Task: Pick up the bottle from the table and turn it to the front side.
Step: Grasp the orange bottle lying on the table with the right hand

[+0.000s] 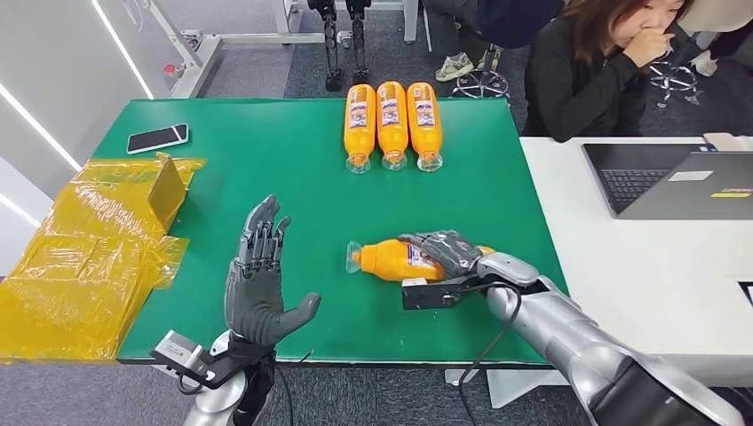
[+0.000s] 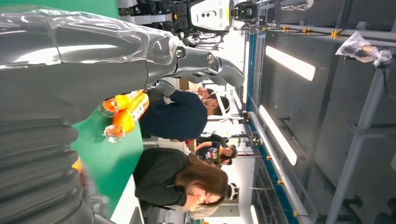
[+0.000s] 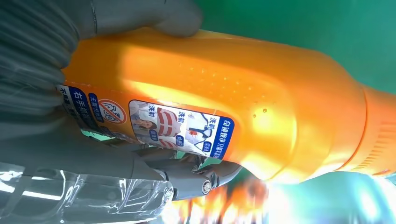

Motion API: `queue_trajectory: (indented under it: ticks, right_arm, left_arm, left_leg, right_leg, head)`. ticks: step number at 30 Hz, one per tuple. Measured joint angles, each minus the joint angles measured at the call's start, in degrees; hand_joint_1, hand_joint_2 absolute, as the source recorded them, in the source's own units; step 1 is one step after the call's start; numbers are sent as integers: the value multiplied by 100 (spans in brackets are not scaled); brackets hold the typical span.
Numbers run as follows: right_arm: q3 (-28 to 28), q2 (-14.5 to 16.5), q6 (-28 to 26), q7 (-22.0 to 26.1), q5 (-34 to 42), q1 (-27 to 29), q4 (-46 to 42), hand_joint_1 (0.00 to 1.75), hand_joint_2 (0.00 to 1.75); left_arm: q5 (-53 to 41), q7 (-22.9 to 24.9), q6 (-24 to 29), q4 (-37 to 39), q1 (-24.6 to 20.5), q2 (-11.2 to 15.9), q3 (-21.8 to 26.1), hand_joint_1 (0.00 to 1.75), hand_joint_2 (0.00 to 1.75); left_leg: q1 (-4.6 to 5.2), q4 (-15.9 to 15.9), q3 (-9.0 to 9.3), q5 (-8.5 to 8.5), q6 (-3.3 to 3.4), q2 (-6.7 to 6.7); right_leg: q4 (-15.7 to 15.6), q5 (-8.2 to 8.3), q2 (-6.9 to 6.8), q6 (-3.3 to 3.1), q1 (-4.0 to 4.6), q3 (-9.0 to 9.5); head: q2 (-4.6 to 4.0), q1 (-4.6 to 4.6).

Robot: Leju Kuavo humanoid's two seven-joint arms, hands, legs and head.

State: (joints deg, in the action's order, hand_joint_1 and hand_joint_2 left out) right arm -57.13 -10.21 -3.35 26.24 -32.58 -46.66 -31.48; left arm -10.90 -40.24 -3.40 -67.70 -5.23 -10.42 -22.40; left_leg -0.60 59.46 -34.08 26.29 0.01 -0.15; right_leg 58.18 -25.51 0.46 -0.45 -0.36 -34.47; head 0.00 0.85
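Note:
An orange bottle [image 1: 387,259] with a clear cap lies on its side on the green table [image 1: 266,169], cap pointing left. My right hand [image 1: 444,253] wraps over its body and grips it. Close up, the bottle [image 3: 243,102] shows a label with blue text, with my fingers [image 3: 187,170] curled around it. My left hand [image 1: 257,284] stands upright and open over the table's near edge, left of the bottle, holding nothing. Three more orange bottles [image 1: 392,124] lie side by side at the table's far edge, caps toward me.
Crumpled yellow plastic wrap [image 1: 89,248] covers the table's left end, with a phone [image 1: 157,138] beyond it. A white table with a laptop [image 1: 675,182] adjoins on the right. A person [image 1: 604,62] sits behind it.

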Motion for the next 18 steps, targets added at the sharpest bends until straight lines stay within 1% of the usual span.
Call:
queue_trajectory:
  ticks: [2,4,8,14,18]
  right_arm:
    - [190,-56,-295,-131,40,160,-391,175,175]
    - [405,-125,-421,-246,48,316,-810,175,175]
    - [718,-250,-442,-356,25,523,-1444,175,175]
    - [940,-367,-497,-338,33,692,-1908,175,175]
    - [1223,-537,-731,-350,-191,1070,-2562,175,175]
  left_arm:
    - [-45,0,9,-27,30,14,17,0,175]
    - [-69,0,23,-44,44,21,31,0,175]
    - [-77,0,33,-58,56,23,64,0,175]
    - [-78,0,38,-71,73,24,109,0,175]
    - [-107,0,44,-71,92,23,125,0,175]
  left_leg:
    - [0,0,-6,0,0,-2]
    - [0,0,-14,0,0,-4]
    - [0,0,-29,0,0,-4]
    - [1,0,-38,0,1,-5]
    - [0,1,-42,1,1,-14]
  right_leg:
    - [0,0,-1,0,0,-6]
    - [0,-2,-1,0,0,-14]
    - [0,-3,-1,0,0,-28]
    - [-1,-3,-3,0,0,-37]
    - [-2,-5,-11,1,0,-38]
  head:
    - [0,-1]
    - [0,-1]
    - [0,-2]
    - [0,-2]
    - [0,-1]
